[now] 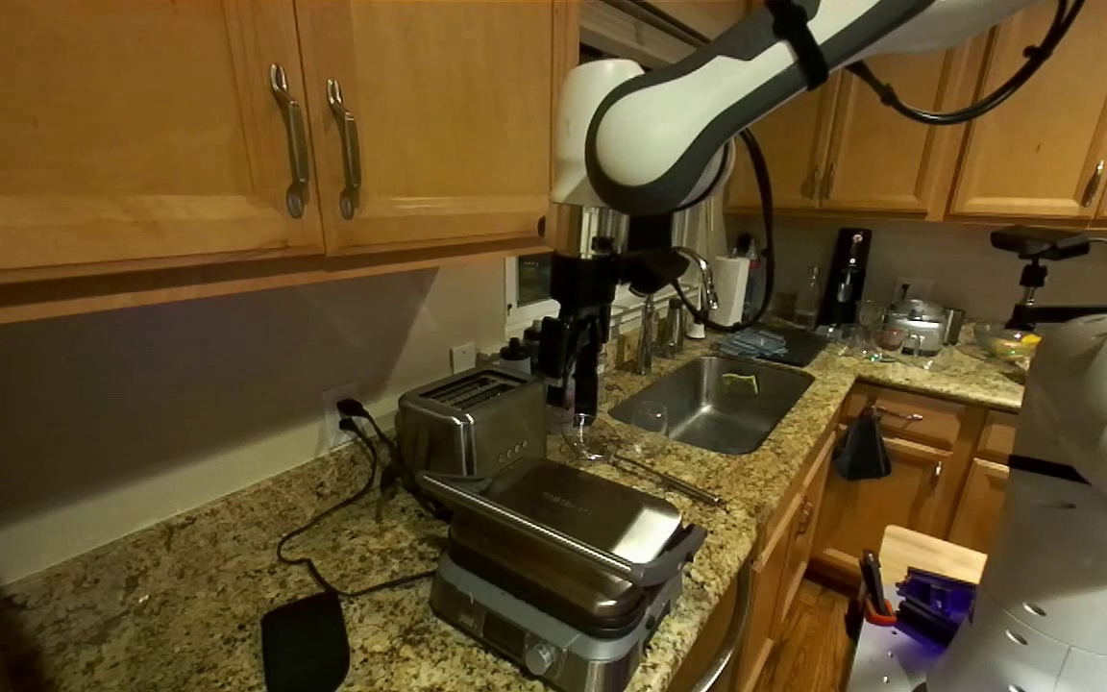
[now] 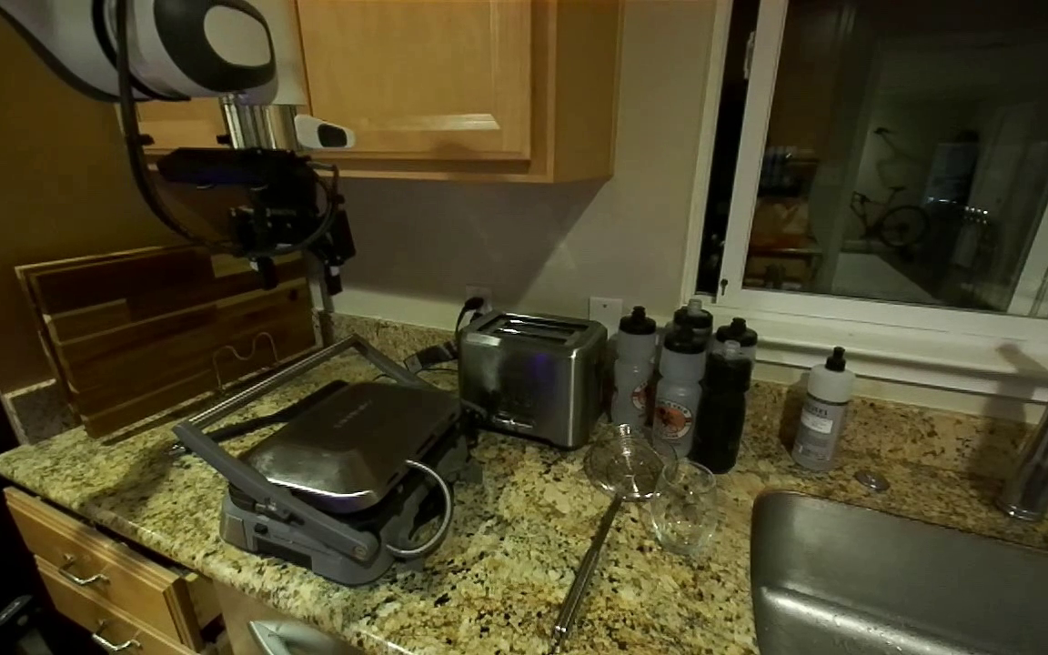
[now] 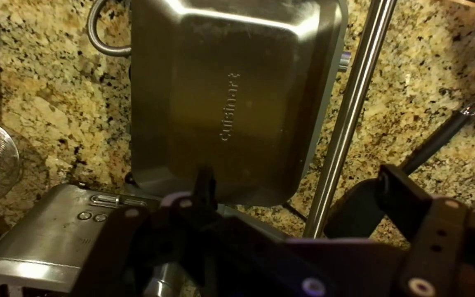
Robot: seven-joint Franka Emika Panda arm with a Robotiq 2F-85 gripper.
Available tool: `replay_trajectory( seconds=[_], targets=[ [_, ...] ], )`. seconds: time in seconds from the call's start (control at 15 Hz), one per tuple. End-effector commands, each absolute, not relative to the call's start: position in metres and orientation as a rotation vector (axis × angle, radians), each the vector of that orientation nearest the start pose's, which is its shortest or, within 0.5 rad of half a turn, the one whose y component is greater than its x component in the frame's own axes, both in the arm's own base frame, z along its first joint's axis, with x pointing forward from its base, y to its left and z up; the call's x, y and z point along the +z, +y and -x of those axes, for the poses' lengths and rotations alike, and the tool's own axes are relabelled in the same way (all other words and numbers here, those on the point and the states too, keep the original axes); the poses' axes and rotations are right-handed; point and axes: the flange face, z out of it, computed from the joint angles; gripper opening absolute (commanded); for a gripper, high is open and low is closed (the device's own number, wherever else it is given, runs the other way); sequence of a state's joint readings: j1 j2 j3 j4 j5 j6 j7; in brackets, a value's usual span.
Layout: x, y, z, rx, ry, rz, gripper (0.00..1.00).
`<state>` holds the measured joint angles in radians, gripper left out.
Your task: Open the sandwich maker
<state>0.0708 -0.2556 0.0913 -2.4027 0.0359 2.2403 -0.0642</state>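
Gripper point(image 2: 298, 277) hangs above and apart from the sandwich maker point(image 2: 356, 437), its fingers point(image 3: 402, 187) spread. Sandwich maker sits on the granite counter point(image 2: 506, 555), just beside the toaster point(image 2: 529, 382), lid point(image 3: 237, 103) lowered, bar handle point(image 3: 351, 111) standing off from it; whether lid and base point(image 1: 477, 610) fully meet is hard to tell in dim light.

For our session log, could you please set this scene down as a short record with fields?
Task object: sandwich maker, on the granite counter
Lid: down, not yet opened
Bar handle: standing off from the lid, along its front
Tool: open, holding nothing, raised clear of the sandwich maker
Neighbour: silver toaster, beside the sandwich maker; whether they touch is unclear
Also nearby: bottles by the toaster; clear glass between toaster and sink
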Motion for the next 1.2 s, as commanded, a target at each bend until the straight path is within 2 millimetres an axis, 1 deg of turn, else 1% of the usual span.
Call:
replay_trajectory(
  seconds=[0.0,0.13,0.2,0.4,0.67,0.87,1.13],
  targets=[
    [0.422,0.077,-0.459,-0.145,-0.318,3.111,1.00],
    [0.423,0.077,-0.460,-0.149,-0.319,3.111,1.00],
    [0.419,0.079,-0.464,-0.159,-0.293,3.100,1.00],
    [0.403,0.096,-0.465,-0.136,-0.256,3.071,1.00],
    [0.380,0.123,-0.456,-0.114,-0.234,3.060,1.00],
    [0.356,0.146,-0.452,-0.079,-0.213,3.038,1.00],
    [0.323,0.166,-0.447,0.002,-0.158,3.033,1.00]
  ],
)
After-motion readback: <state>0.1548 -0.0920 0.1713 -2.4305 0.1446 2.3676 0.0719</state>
